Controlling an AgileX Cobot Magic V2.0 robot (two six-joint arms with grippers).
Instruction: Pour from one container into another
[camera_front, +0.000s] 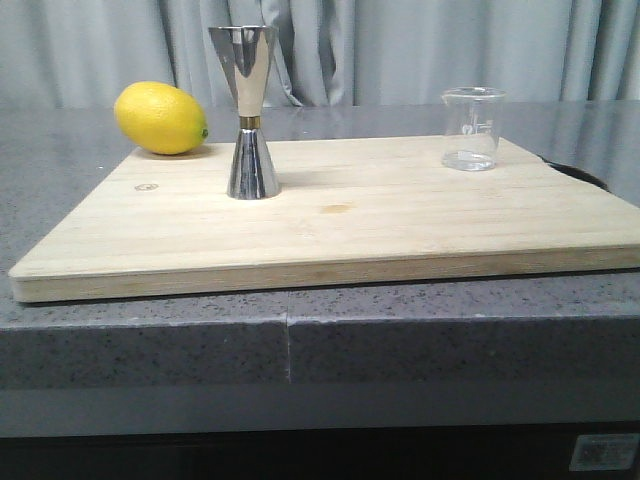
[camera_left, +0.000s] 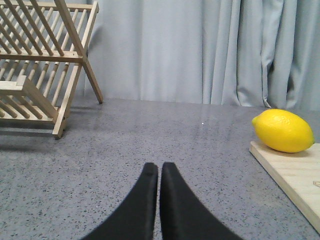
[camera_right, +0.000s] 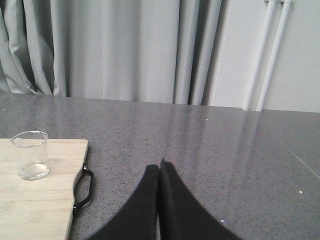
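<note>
A small clear glass beaker (camera_front: 470, 128) stands upright on the right rear of the wooden board (camera_front: 400, 230); the right wrist view shows this beaker (camera_right: 32, 154) too. The tall steel hourglass jigger (camera_front: 248, 110) stands upright left of the board's middle. Neither arm shows in the front view. My left gripper (camera_left: 159, 167) is shut with nothing in it, over bare counter left of the board. My right gripper (camera_right: 159, 167) is shut and empty over counter right of the board, well apart from the beaker.
A yellow lemon (camera_front: 161, 118) lies on the board's rear left corner, and the lemon (camera_left: 283, 130) also shows in the left wrist view. A wooden dish rack (camera_left: 40, 65) stands far left. The board has a black handle (camera_right: 85, 187) on its right edge. Grey curtains hang behind.
</note>
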